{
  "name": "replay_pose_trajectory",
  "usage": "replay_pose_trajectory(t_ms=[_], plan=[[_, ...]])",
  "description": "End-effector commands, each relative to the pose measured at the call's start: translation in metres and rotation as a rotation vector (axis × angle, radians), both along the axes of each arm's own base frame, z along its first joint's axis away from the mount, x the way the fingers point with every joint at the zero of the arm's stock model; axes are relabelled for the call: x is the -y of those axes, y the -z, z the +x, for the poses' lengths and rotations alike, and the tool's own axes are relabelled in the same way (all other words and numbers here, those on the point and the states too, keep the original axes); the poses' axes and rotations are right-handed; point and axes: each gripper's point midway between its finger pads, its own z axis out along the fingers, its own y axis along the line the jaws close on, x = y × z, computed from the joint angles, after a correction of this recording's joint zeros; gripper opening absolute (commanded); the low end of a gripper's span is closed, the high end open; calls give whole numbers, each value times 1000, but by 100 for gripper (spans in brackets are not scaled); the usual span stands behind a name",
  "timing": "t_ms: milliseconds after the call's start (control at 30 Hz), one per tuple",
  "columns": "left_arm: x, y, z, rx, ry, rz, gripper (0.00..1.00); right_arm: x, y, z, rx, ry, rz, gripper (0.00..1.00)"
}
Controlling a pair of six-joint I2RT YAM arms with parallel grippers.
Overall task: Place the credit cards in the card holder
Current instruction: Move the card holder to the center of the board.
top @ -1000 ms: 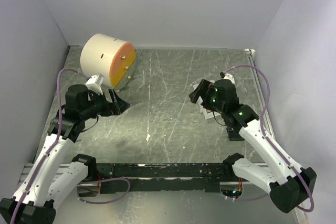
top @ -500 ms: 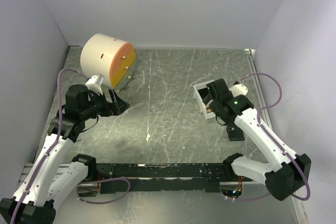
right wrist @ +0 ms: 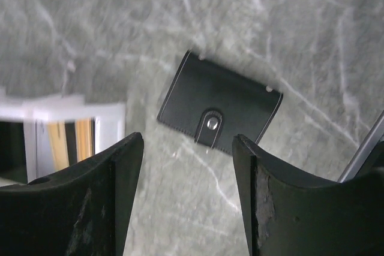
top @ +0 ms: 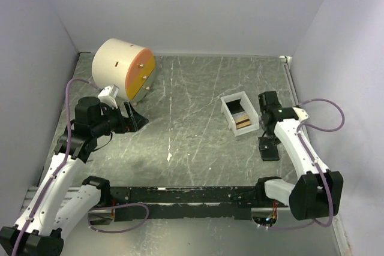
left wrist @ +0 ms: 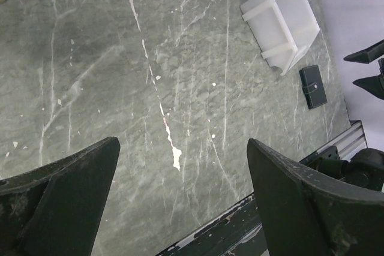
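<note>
The black card holder (top: pixel 269 148) lies shut and flat on the table, just right of the white tray's near end; its snap tab shows in the right wrist view (right wrist: pixel 219 109). It is also small in the left wrist view (left wrist: pixel 313 86). Orange-tan credit cards (top: pixel 243 123) lie inside the white tray (top: pixel 239 113), and their faces show at the left of the right wrist view (right wrist: pixel 69 142). My right gripper (top: pixel 267 107) hovers open above the holder, and nothing sits between its fingers (right wrist: pixel 187 142). Far to the left, my left gripper (top: pixel 135 118) is wide open and holds nothing (left wrist: pixel 183 143).
A big cream cylinder with an orange face (top: pixel 123 69) stands at the back left. White walls close in the table on three sides. A black rail (top: pixel 180 195) runs along the near edge. The tray (left wrist: pixel 281 19) sits right of centre.
My right arm has swung from over the tray to the right and now hangs above the card holder. The left arm has not moved.
</note>
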Motion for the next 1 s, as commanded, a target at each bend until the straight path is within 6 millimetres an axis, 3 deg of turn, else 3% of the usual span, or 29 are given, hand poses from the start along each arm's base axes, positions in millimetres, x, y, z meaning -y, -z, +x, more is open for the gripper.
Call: replay_pose_trajectory(t_ms=[0, 267, 600, 967], plan=[[-2, -7, 0, 25, -1, -1, 99, 33, 5, 7, 1, 100, -41, 61], [1, -8, -3, 31, 24, -8, 99, 43, 47, 5, -70, 214, 10, 65], [2, -9, -4, 36, 37, -12, 100, 53, 70, -8, -120, 278, 19, 65], [19, -2, -12, -3, 141, -51, 100, 28, 96, -22, -170, 177, 144, 58]])
